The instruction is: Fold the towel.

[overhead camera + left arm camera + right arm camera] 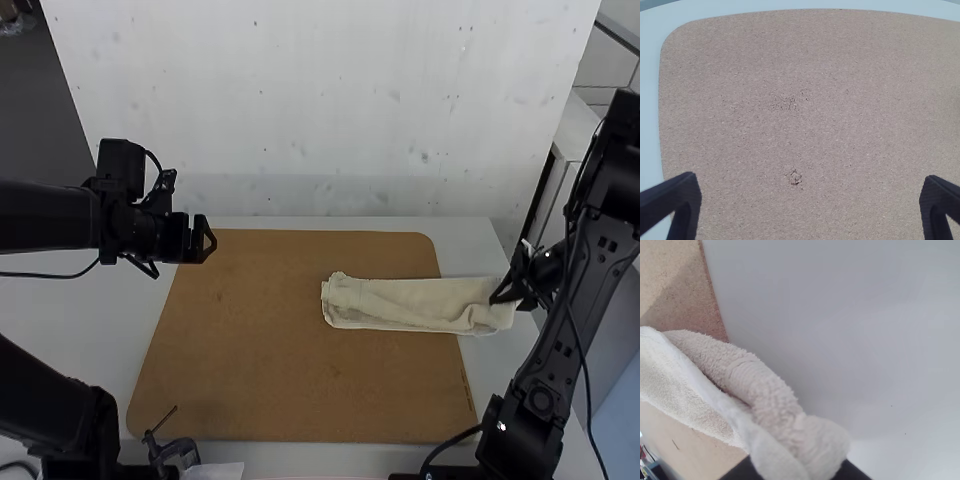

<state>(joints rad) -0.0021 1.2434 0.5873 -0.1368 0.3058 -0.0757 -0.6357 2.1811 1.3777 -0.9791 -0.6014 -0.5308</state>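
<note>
Left gripper (207,240) wide open, right gripper (507,294) clamped, arms well apart

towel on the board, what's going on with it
The right gripper has hold of one end of the cream towel, which lies in a long folded strip, partly on the brown board and partly past its right edge. The left gripper is open over the board's far left corner, away from the towel.

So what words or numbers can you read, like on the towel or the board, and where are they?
None that I can read.
Towel: no writing that I can see.
Board: tiny marks by one edge, too small to read.
Right arm: small pale mark, also too small.
</note>
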